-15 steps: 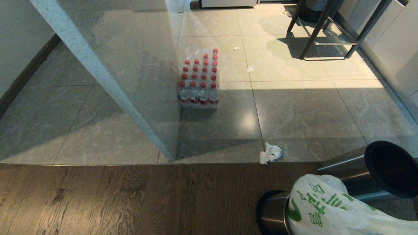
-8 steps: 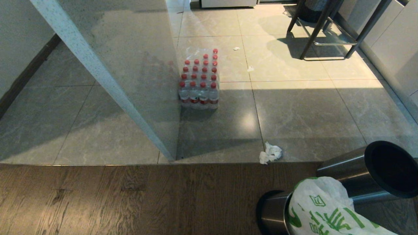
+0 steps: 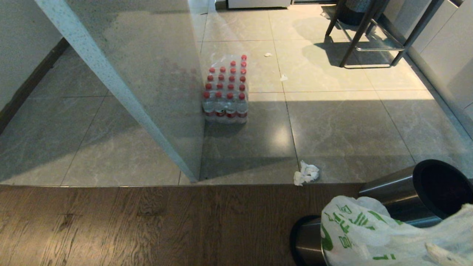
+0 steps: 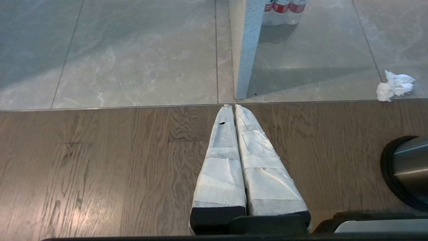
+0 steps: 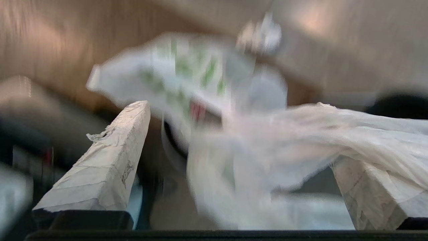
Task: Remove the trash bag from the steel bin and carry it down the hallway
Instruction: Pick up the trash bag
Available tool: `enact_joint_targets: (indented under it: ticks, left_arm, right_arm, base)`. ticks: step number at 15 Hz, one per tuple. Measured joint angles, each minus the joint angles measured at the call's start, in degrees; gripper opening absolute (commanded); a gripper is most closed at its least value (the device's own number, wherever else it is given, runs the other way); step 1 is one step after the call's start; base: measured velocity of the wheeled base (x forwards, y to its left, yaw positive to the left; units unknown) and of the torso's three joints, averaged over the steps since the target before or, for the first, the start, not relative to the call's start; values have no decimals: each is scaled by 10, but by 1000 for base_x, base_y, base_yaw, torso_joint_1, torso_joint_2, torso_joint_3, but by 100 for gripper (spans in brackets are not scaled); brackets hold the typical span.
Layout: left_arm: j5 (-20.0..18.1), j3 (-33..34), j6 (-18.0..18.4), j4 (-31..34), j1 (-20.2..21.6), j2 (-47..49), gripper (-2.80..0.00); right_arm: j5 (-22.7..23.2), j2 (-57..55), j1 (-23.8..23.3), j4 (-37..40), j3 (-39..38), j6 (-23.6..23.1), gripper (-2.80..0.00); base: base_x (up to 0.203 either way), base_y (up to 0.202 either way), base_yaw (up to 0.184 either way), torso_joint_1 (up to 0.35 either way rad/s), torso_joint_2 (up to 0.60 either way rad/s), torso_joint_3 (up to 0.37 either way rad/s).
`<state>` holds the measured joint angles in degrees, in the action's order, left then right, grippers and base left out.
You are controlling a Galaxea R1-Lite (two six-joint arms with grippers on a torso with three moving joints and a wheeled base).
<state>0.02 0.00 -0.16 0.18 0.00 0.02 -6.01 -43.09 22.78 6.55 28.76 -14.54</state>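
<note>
A: While the steel bin stands on the dark wood floor at about five o'clock in the head view, where is the trash bag?

B: It spills out over the bin's rim, white and crinkled with green print, spreading toward the four o'clock corner. Behind it a second steel cylinder leans, its black mouth facing right.

A: And the right gripper?

B: In its own wrist view, its two taped jaws stand wide apart. A fold of the bag's plastic lies draped over one jaw and stretches across the gap; the picture is blurred, so I cannot tell more of the contact. The jaws are not clamped on it.

A: The left gripper?

B: Its jaws are pressed together, holding nothing, pointing toward the seam where wood meets grey tile.

A: What else is on the floor?

B: A crumpled white tissue lies on the tile just past that seam, at about eleven o'clock from the bin. Farther off, near the middle of the head view, sits a shrink-wrapped pack of red-capped bottles, beside a speckled white wall edge.
</note>
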Motion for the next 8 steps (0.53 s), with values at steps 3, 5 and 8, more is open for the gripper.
enact_joint_targets:
  ticks: [3, 5, 8]
  left_arm:
    - [0, 0, 0, 0, 0, 0, -280]
    - [0, 0, 0, 0, 0, 0, -280]
    - [0, 0, 0, 0, 0, 0, -280]
  right_arm:
    - [-4, -126, -5, -123, 61, 12, 0]
    - [-24, -195, -14, -179, 110, 18, 0]
    - [-47, -203, -28, -121, 99, 19, 0]
  base:
    - [0, 0, 0, 0, 0, 0]
    - [0, 0, 0, 0, 0, 0]
    - [0, 0, 0, 0, 0, 0]
